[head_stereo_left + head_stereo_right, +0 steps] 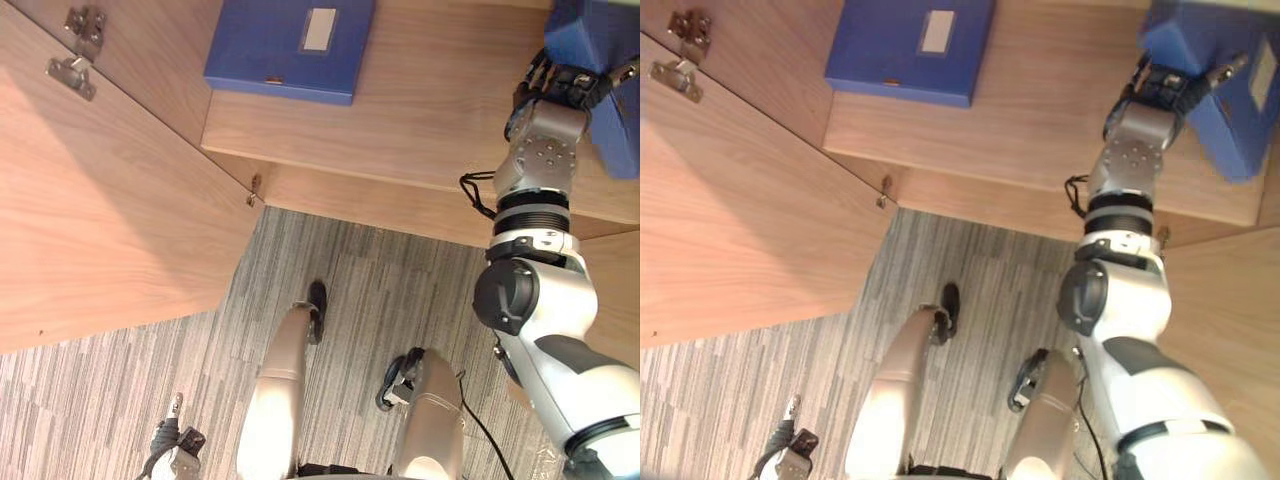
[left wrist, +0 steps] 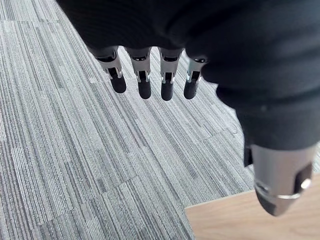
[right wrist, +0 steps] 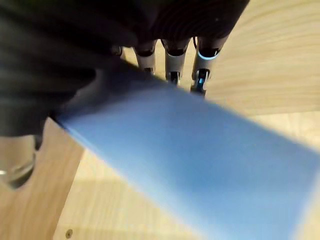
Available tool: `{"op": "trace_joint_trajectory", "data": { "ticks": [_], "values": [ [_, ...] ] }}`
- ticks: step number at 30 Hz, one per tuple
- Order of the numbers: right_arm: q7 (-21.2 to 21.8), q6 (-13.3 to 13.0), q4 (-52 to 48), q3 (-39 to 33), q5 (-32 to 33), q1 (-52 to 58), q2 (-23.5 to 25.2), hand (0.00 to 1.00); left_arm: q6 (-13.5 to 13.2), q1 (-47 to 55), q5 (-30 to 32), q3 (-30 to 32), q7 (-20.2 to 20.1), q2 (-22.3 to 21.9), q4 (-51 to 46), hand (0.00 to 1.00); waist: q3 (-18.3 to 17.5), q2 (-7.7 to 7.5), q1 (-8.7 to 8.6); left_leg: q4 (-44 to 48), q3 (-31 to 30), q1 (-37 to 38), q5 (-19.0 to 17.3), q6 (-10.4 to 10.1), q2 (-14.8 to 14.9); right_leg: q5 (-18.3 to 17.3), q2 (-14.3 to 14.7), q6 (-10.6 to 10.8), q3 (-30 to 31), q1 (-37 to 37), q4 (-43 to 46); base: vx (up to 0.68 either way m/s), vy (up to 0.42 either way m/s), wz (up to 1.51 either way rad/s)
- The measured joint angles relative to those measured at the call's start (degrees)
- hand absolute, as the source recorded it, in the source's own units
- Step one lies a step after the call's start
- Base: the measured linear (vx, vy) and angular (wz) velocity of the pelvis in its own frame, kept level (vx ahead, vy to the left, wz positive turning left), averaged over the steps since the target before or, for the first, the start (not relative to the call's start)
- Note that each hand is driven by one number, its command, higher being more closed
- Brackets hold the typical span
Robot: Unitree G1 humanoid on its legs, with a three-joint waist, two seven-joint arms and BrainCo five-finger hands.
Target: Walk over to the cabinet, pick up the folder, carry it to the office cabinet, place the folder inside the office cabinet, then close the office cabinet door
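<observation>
My right hand (image 1: 556,88) is up at the right end of the wooden cabinet shelf (image 1: 420,110), opening around a blue folder (image 1: 605,70) that stands tilted over the shelf. In the right wrist view the blue folder (image 3: 200,165) runs across the hand, with the fingers (image 3: 200,75) behind it and the thumb on the near side. A second blue folder (image 1: 285,45) with a pale label lies flat on the shelf, further left. My left hand (image 2: 145,82) hangs low over the carpet with straight fingers, holding nothing.
The cabinet door (image 1: 100,220) stands open at the left, with its metal hinges (image 1: 75,50) showing. Grey striped carpet (image 1: 380,290) lies before the cabinet. A wooden corner (image 2: 245,220) shows beside the left hand.
</observation>
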Motion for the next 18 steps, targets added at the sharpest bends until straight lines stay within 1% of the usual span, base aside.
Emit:
{"op": "trace_joint_trajectory", "data": {
  "ticks": [2, 4, 6, 8, 9, 10, 11, 13, 14, 16, 18],
  "values": [
    [0.68, 1.63, 2.77, 1.96, 0.01, 0.00, -0.40, 0.00, -0.12, 0.03, -0.03, -4.38, 0.02, 0.77, -0.74, 0.00, -0.01, 0.01, -0.03, -3.20, 0.22, 1.23, 1.26, 0.20, 0.74, 1.92, 0.73, -0.60, -0.81, 1.07, -3.64, 0.02, 0.032, -0.11],
    [1.04, 3.14, 5.04, 2.83, -0.05, 0.00, -0.70, 0.00, -0.39, 0.00, -0.15, -7.63, -0.28, 1.26, -2.47, 0.00, -0.03, -0.05, -0.03, -5.79, 0.42, 2.26, 2.40, 0.24, 0.73, 3.05, 1.03, -0.61, -1.22, 1.86, -5.99, 0.01, 0.019, -0.03],
    [1.82, 5.28, 7.97, 7.30, -0.98, -0.02, -1.69, 0.00, -0.62, 0.02, -0.27, -10.00, -0.47, 2.10, -3.48, 0.00, -0.03, -0.05, 0.09, -7.95, 1.10, 3.60, 3.21, 0.61, 0.67, 3.86, 1.03, -0.57, -1.22, 2.61, -7.67, 0.03, 0.015, -0.03],
    [4.21, 10.23, 12.18, 14.94, -5.73, -0.12, -3.29, 0.00, -0.98, 0.09, -0.48, -12.78, -1.00, 3.48, -4.18, 0.00, -0.04, -0.06, 0.20, -11.52, 1.86, 5.77, 4.85, 0.90, 0.61, 5.17, 1.33, -0.65, -1.27, 3.81, -10.34, 0.03, -0.013, -0.04],
    [4.91, 11.24, 13.04, 16.69, -7.03, -0.23, -3.55, 0.00, -1.00, 0.15, -0.48, -13.41, -1.24, 3.74, -4.53, 0.00, -0.04, -0.06, 0.21, -12.58, 1.99, 6.25, 5.37, 0.96, 0.61, 5.54, 1.50, -0.68, -1.29, 4.05, -11.03, 0.02, -0.030, -0.05],
    [6.33, 13.59, 15.15, 20.41, -10.86, -0.65, -4.35, 0.00, -1.36, 0.31, -0.49, -14.57, -1.91, 4.25, -5.10, 0.00, -0.04, -0.05, 0.26, -14.73, 2.25, 7.26, 6.43, 0.88, 0.68, 6.27, 1.88, -0.77, -1.38, 4.54, -12.49, 0.01, -0.028, -0.03],
    [7.12, 14.69, 16.04, 22.46, -12.82, -0.75, -4.76, 0.00, -1.43, 0.37, -0.49, -15.02, -2.14, 4.46, -5.39, 0.00, -0.04, -0.05, 0.28, -15.82, 2.44, 7.79, 6.95, 0.95, 0.74, 6.64, 2.06, -0.77, -1.43, 4.81, -13.19, 0.01, -0.034, -0.04],
    [9.46, 17.47, 19.27, 29.12, -18.23, -1.48, -5.78, 0.00, -1.55, 0.59, -0.49, -16.53, -3.04, 5.05, -5.65, 0.00, -0.06, -0.03, 0.25, -19.81, 2.75, 9.28, 8.98, 0.93, 0.79, 7.91, 2.58, -1.10, -1.50, 5.13, -15.38, 0.01, -0.032, -0.05],
    [9.96, 17.99, 19.91, 30.66, -19.30, -1.48, -6.07, 0.00, -1.54, 0.60, -0.49, -16.77, -3.18, 5.18, -5.66, 0.00, -0.06, -0.03, 0.26, -20.66, 2.75, 9.50, 9.37, 0.79, 0.82, 8.15, 2.76, -1.14, -1.51, 5.12, -15.84, 0.01, -0.027, -0.04],
    [11.74, 19.82, 23.45, 36.04, -23.16, -1.50, -7.32, 0.00, -1.54, 0.84, -0.49, -17.75, -3.80, 5.38, -6.10, 0.00, -0.06, -0.03, 0.29, -23.33, 2.74, 10.29, 10.86, 0.58, 0.78, 8.85, 2.99, -1.38, -1.84, 5.12, -17.01, 0.00, 0.000, 0.00],
    [12.63, 20.64, 25.79, 38.55, -25.50, -1.47, -7.73, 0.00, -1.51, 1.19, -0.48, -19.11, -4.19, 5.78, -6.66, 0.00, -0.06, -0.03, 0.31, -24.84, 2.76, 10.83, 11.65, 0.58, 0.70, 9.12, 3.03, -1.51, -1.97, 5.13, -17.50, 0.01, -0.016, 0.00]
  ]
}}
